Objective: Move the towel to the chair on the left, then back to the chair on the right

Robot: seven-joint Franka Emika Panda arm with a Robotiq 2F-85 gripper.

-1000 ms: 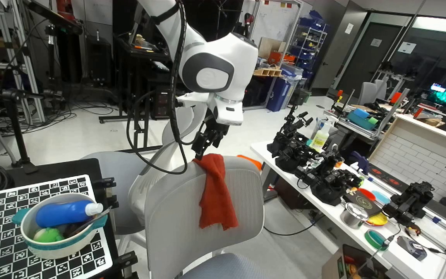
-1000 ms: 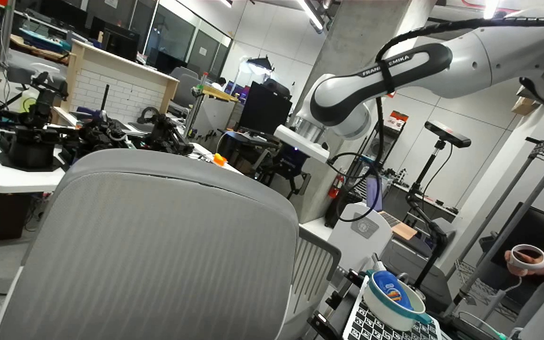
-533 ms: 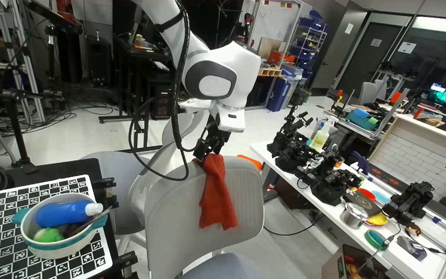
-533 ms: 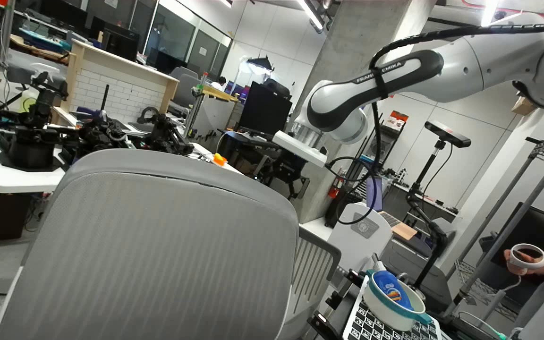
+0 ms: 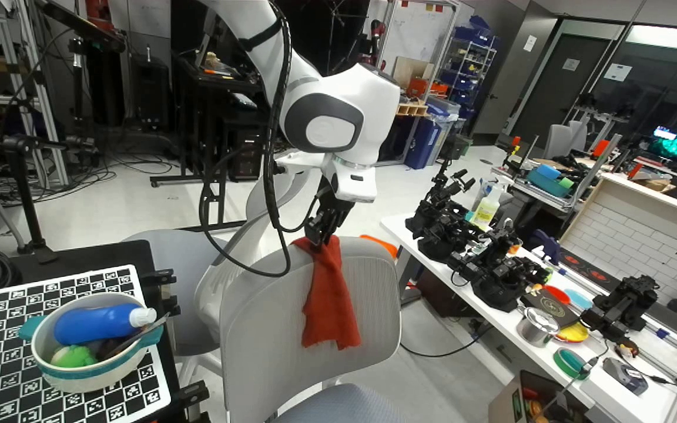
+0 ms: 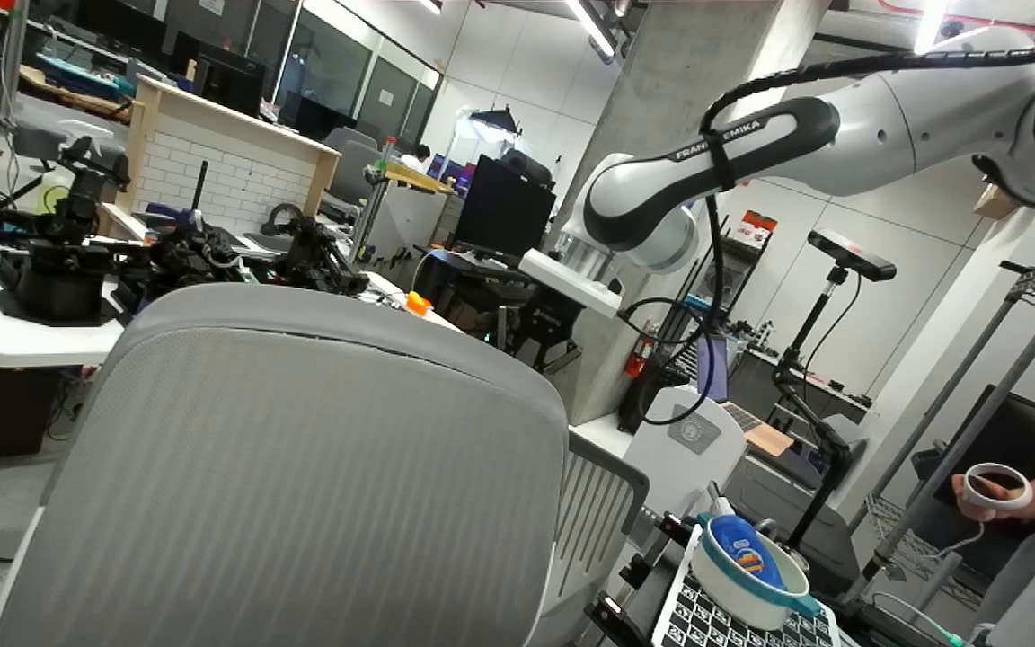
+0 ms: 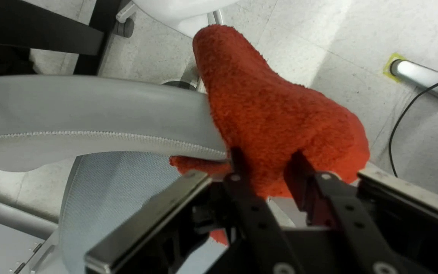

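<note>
Wrist view, hand [image 7: 268, 163] blurred, towel [image 7: 264, 106] partly hidden

Towel [image 7: 264, 110] was rough, fuzzy cloth. Chair back [image 7: 101, 110] was smooth, matt up top; seat [image 7: 112, 186] was woven fabric. End effector [image 7: 267, 163] seemed partly metal, though blurred.

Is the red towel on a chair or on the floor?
On a chair: the red towel drapes over the top of the backrest, one end hanging down the front.
</note>
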